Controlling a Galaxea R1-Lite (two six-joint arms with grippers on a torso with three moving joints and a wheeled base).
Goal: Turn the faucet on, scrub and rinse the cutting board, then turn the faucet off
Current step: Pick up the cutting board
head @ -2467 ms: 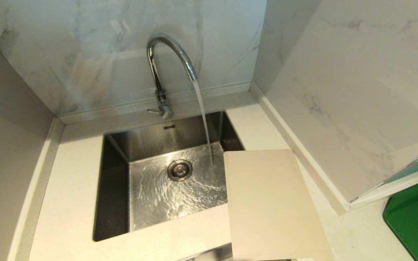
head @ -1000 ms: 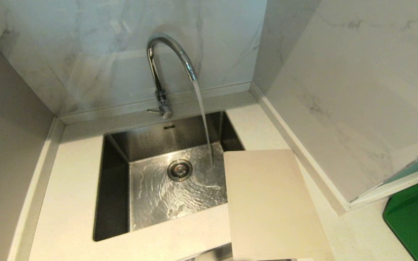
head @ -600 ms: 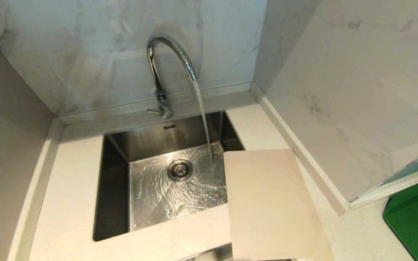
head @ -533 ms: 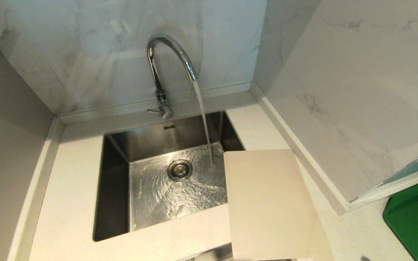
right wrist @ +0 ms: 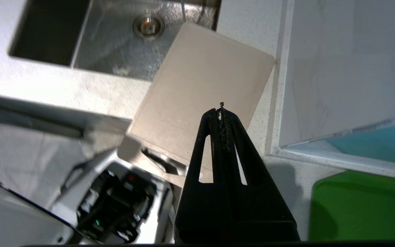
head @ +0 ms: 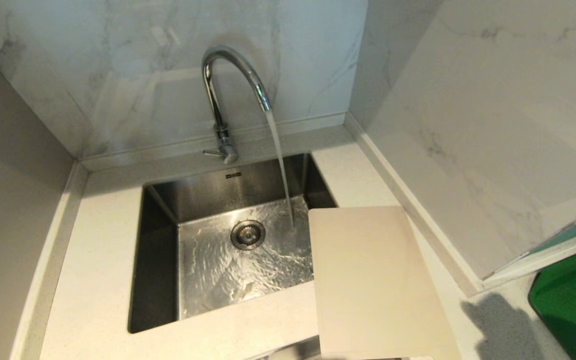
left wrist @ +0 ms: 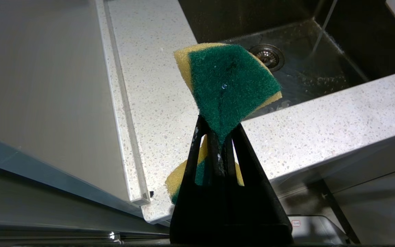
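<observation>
L gripper (left wrist: pixel 219 137) sits low w/ fingers pinched tight on sponge (left wrist: pixel 228 85). R gripper (right wrist: pixel 222 111) hangs above cutting board (right wrist: pixel 197 92), fingers pressed together, nothing between. Neither arm shows in head view.

The faucet (head: pixel 231 95) is shiny chrome. Below it the sink (head: pixel 158 260) is brushed grey steel. The cutting board (head: pixel 373 285) beside the sink is plain beige-cream on a white, finely speckled tabletop (head: pixel 93 280). The walls (head: pixel 133 75) are grey-veined white marble. The mat (head: pixel 575 300) is dark green. The sponge (left wrist: pixel 228 85) is yellow, faced green.
</observation>
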